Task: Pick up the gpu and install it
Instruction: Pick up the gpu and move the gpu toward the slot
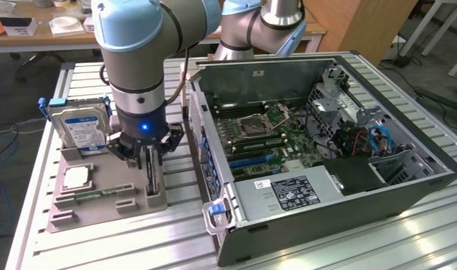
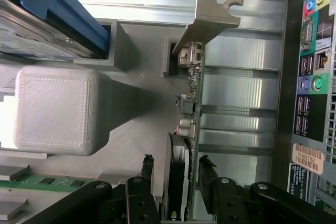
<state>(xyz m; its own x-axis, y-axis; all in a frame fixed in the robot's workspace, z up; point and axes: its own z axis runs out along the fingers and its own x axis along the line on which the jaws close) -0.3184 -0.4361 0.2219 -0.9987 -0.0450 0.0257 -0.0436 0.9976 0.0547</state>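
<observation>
Claw (image 2: 177,179) is set astride the gpu (image 2: 195,129), released; fingers (image 2: 148,174) are placed one to each flat face; a dark gap is seen between one finger and the card's black cooler (image 2: 176,182), while the other finger is just beside the green board, so no grip is judged made yet; the gpu is stood upright on its long edge in a slot of the grey printed holder (image 2: 131,129), with the silver bracket (image 2: 210,17) at the end away from the claw; the card is judged light, thin and stiff, but fragile: small parts and connectors are carried along the board, and the bottom edge is hidden in the slot; hold is best taken across the two flat faces near mid-length, cooler on one side and bare board on the other; the bracket is thin sheet at one end, so a hold there would be expected to let the card swing; the faces look smooth, so a firm but modest squeeze is judged enough; a tilted pull could bind the card in its slot; further off on the holder a hard drive (image 1: 82,126) is stood on edge and a memory stick (image 1: 101,194) is stood on its long edge; the holder is carried on the slatted metal surface (image 1: 176,236); at the exterior view's right the open computer case (image 1: 251,79) is laid on its side, motherboard (image 1: 266,135) exposed, no card seated in it
</observation>
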